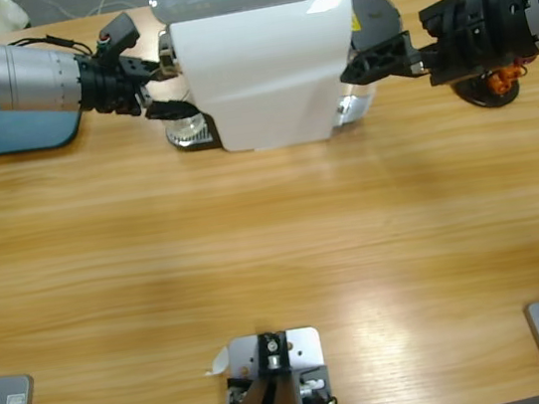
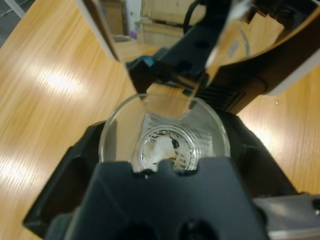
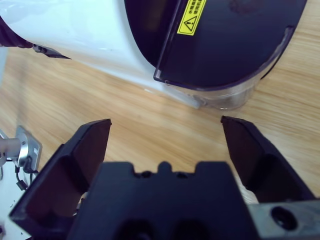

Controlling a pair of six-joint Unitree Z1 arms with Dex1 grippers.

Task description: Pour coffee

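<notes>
The white coffee machine (image 1: 265, 62) stands at the far middle of the wooden bench (image 1: 276, 251). The right gripper (image 1: 356, 67) is at its right side, fingers open and empty. The left gripper (image 1: 161, 89) has its fingers closed around the clear glass tumbler (image 2: 165, 145) at the machine's left side; no coffee is discernible in it

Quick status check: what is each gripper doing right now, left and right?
Left gripper: jaws around the clear glass tumbler under the white coffee machine; shut on it.
Right gripper: open, holding nothing, beside the machine.
</notes>
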